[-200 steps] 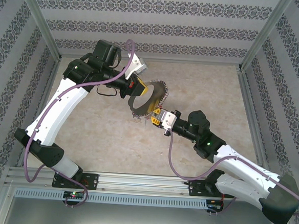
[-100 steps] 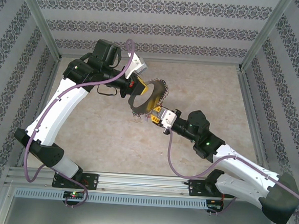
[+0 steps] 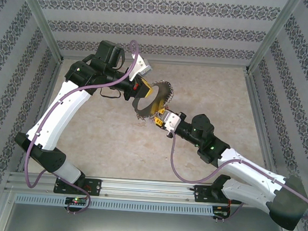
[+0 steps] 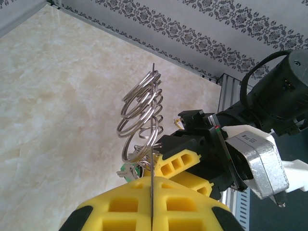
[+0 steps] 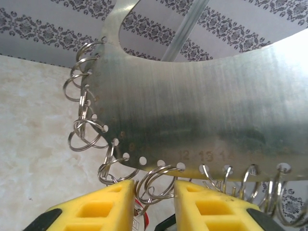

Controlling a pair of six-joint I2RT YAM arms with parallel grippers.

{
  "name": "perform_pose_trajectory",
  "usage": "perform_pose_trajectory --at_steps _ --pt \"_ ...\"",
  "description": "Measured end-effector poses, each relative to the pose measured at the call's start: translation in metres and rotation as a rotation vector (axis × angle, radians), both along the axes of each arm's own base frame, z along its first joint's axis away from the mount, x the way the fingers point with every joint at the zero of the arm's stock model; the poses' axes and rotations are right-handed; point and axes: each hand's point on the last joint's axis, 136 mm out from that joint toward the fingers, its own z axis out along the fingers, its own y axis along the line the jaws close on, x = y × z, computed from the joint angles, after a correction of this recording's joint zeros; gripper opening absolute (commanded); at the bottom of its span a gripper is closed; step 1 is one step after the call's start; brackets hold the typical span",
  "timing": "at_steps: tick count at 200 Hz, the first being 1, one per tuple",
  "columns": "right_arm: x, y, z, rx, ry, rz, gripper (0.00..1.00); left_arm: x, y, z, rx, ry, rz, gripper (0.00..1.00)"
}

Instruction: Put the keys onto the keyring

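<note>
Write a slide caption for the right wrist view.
Two yellow fingers flank a small wire ring hanging from the holed edge of the flat metal keyring.

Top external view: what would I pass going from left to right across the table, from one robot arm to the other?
left arm → left gripper → keyring → right arm
</note>
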Motion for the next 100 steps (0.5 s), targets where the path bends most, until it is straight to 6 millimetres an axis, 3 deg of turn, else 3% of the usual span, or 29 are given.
perform_pose_trajectory --at_steps 100 --pt "0.0004 -0.0075 0.0016 0.009 -0.016 -0.033 0.31 0.0003 0.0002 -0.0003 0.002 0.0 0.002 0.0"
